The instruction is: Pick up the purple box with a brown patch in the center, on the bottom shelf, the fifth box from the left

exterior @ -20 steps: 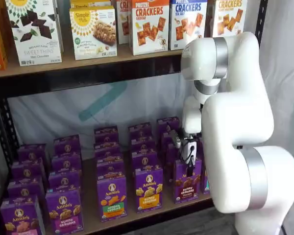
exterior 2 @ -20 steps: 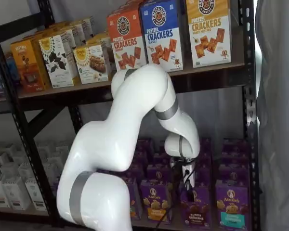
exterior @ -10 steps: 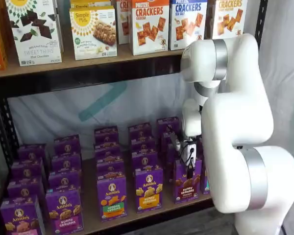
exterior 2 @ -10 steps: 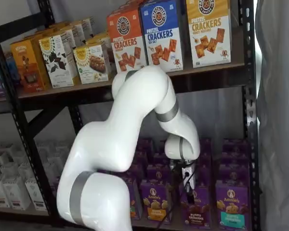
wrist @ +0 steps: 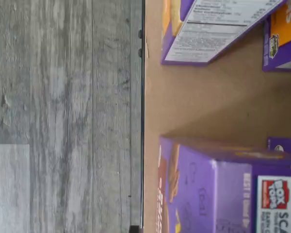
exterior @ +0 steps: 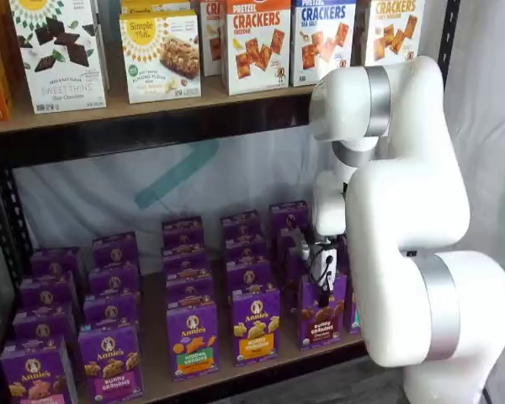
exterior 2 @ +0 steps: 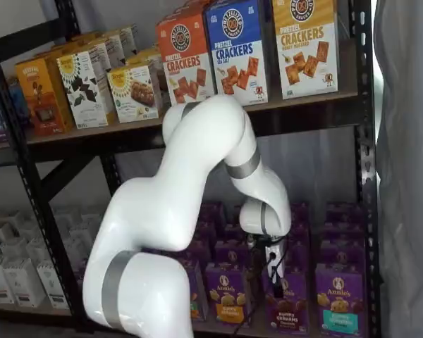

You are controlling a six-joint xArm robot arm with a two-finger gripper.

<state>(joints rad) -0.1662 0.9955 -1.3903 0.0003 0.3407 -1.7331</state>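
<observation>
Nearest the camera, the white xArm fills the right half of the frame, its wrist bent down toward the counter, the bottom shelf. Below it the gripper hangs just in front of the purple box, a Bunny Grahams carton at the lower centre-right; the same gripper shows in front of the purple box. The box stands upright, long axis vertical, directly behind the gripper. Whether the gripper is parted cannot be told; it seems to hold nothing. Behind stand further purple rows.
</observation>
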